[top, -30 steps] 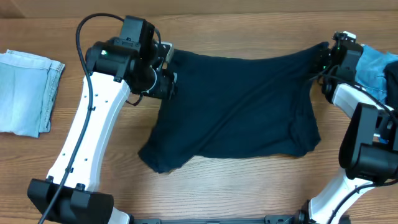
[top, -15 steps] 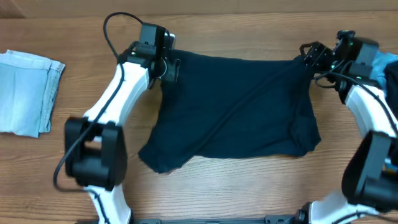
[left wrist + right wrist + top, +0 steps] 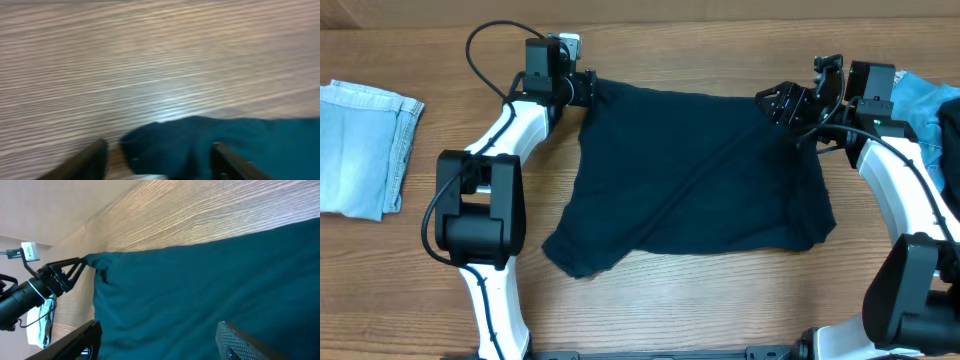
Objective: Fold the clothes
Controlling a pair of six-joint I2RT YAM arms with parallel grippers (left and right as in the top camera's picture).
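The dark navy garment [image 3: 700, 170] lies spread flat across the middle of the table, its lower left corner bunched. My left gripper [image 3: 588, 88] is at its far left corner. In the left wrist view that corner [image 3: 200, 145] lies between the left gripper's [image 3: 160, 162] wide-apart fingers, which stand open. My right gripper [image 3: 775, 100] hovers open over the garment's far right part. The right wrist view shows only navy fabric [image 3: 210, 280] under the right gripper [image 3: 160, 340]. A pale blue denim piece [image 3: 360, 150] lies folded at the far left.
A brighter blue denim piece [image 3: 925, 105] sits at the right edge behind the right arm. The wooden table [image 3: 700, 300] shows bare in front of the garment. In the right wrist view the left gripper [image 3: 65, 272] is seen at the garment's far corner.
The right gripper has opened, let go of the garment's far right corner and moved left over the fabric. The left arm has swung back, its gripper now at the far left corner.
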